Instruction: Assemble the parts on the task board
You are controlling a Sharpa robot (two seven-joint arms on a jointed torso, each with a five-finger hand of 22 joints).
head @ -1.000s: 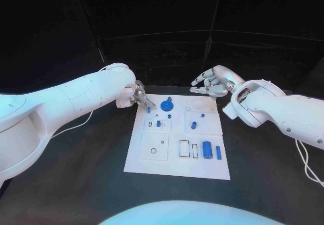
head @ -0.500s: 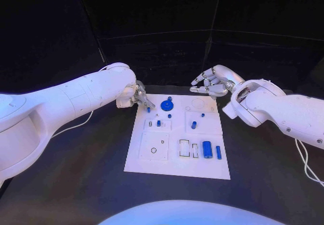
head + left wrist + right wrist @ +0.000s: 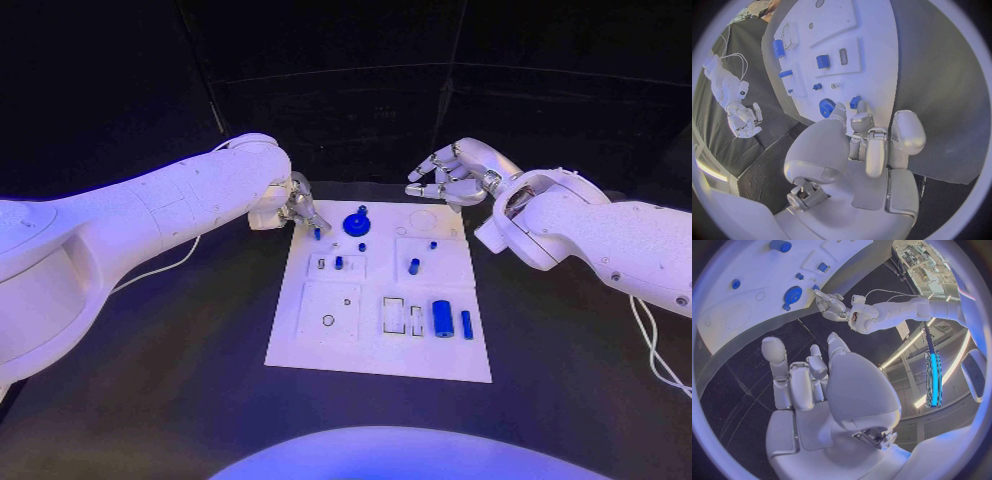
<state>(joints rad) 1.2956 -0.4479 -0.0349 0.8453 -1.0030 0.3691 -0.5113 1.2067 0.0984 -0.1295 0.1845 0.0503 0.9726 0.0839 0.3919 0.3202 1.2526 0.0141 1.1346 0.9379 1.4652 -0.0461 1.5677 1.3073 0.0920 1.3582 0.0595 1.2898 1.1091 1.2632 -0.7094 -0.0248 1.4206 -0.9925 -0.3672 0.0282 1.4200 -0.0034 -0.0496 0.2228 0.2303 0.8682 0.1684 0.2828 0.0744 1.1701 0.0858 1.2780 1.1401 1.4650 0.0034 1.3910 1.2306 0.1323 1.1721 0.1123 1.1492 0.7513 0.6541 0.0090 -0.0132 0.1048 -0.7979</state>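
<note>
The white task board lies flat in the middle of the table. My left hand is at its far left corner, fingers curled together, reaching for a small blue peg that touches the board; in the left wrist view the peg sits at my fingertips, beside a blue gear. The gear stands near the far edge. A blue cylinder and a slim blue bar lie at the near right. My right hand hovers beyond the far right corner, fingers loosely apart and holding nothing.
More small blue parts sit in the board's middle recesses. A white cable trails over the black table at the right, and another cable runs under my left arm. In the right wrist view my left arm reaches to the board.
My right hand has not moved. My left hand and the peg have stayed where they were.
</note>
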